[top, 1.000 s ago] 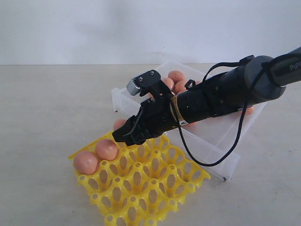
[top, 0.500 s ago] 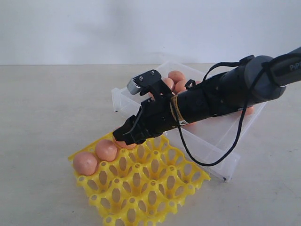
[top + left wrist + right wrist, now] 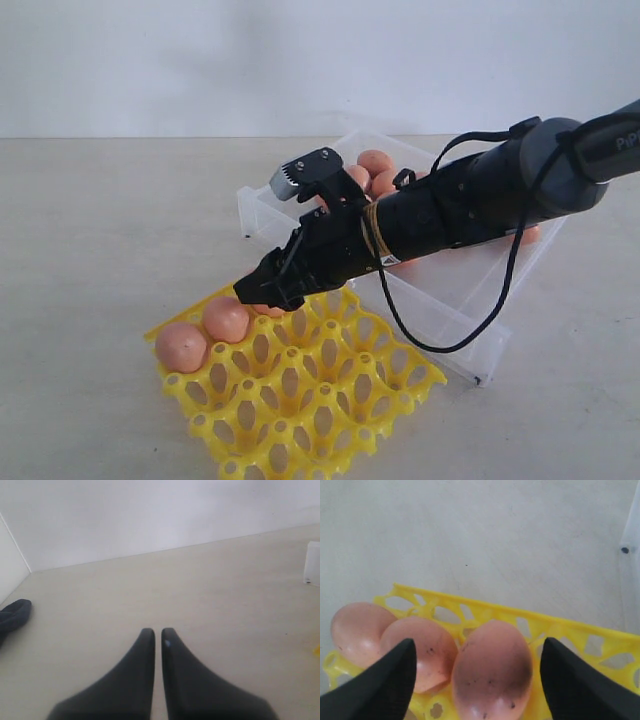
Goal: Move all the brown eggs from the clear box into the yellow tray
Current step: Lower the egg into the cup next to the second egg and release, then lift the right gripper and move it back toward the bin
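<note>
Brown eggs fill three edge cups of the yellow tray; right hand wide astride one.

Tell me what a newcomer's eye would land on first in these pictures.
The black right gripper reaches over the far edge of the yellow tray, its jaws spread wide on either side of a brown egg that sits in a cup. Two more eggs fill the cups next to it along that edge. A cluster of further eggs lies in the clear box behind the arm.
</note>
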Robot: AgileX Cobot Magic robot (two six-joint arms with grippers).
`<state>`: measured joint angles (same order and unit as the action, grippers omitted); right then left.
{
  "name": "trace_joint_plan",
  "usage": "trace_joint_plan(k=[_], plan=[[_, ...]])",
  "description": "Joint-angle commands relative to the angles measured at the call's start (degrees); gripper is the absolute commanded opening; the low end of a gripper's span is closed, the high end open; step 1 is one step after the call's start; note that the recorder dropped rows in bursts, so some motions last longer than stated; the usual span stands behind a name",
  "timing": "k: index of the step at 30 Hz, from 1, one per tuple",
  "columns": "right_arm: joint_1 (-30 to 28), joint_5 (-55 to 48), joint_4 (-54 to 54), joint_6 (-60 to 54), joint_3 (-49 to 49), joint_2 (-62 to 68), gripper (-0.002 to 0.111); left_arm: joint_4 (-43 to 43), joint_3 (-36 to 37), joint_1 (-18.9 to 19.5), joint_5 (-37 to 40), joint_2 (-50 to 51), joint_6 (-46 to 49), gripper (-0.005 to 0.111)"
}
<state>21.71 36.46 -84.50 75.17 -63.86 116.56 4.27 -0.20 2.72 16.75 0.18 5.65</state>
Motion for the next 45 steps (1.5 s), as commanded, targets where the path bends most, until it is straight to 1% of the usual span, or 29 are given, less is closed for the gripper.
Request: trace_joint_plan(k=[1, 3, 4, 5, 7, 9, 10, 11, 14, 19, 27, 37, 40, 45], plan=[[0.1, -0.8, 1.1, -1.3, -0.2, -3.3, 0.062, 0.1, 0.2, 0.1, 0.0, -0.2, -0.2, 0.004], [0.1, -1.6, 1.1, -0.6, -0.2, -5.4, 0.062, 0.1, 0.2, 0.1, 0.0, -0.2, -0.2, 0.004], [0.1, -1.9, 0.5, 0.5, -0.2, -6.2, 0.059, 0.1, 0.2, 0.1, 0.0, -0.2, -0.2, 0.004], [0.1, -1.8, -1.6, 2.6, -0.2, -7.1, 0.053, 0.1, 0.2, 0.1, 0.0, -0.2, -0.2, 0.004], [0.1, -1.6, -7.5, 8.3, -0.2, -8.6, 0.035, 0.1, 0.2, 0.1, 0.0, -0.2, -0.2, 0.004], [0.1, -0.3, -15.4, 17.0, -0.2, -8.7, 0.007, 0.1, 0.2, 0.1, 0.0, -0.2, -0.2, 0.004], [0.1, 0.2, -15.4, 19.7, -0.1, -8.6, 0.000, 0.1, 0.2, 0.1, 0.0, -0.2, -0.2, 0.004], [0.1, 0.3, -15.4, 21.4, 0.5, -8.3, 0.001, 0.1, 0.2, 0.1, 0.0, -0.2, -0.2, 0.004], [0.1, 0.6, -15.4, 21.9, 0.5, -7.9, 0.000, 0.1, 0.2, 0.1, 0.0, -0.2, -0.2, 0.004], [0.2, -2.6, -15.4, 22.0, 0.5, -7.3, 0.000, 0.1, 0.2, 0.1, 0.0, -0.2, -0.2, 0.004], [0.2, 0.6, -15.4, 24.8, 0.5, -2.8, 0.000, 0.1, 0.2, 0.1, 0.0, -0.2, -0.2, 0.004], [0.1, 0.6, -15.4, 24.6, 0.3, -3.9, 0.000, 0.1, 0.2, 0.1, 0.0, -0.2, -0.2, 0.004], [0.1, -6.4, -15.4, 22.3, 0.3, -6.7, 0.000, 0.1, 0.2, 0.1, 0.0, -0.2, -0.2, 0.004], [0.0, -28.3, -15.4, 21.8, 0.3, -12.9, 0.000, 0.1, 0.2, 0.1, 0.0, -0.2, -0.2, 0.004]])
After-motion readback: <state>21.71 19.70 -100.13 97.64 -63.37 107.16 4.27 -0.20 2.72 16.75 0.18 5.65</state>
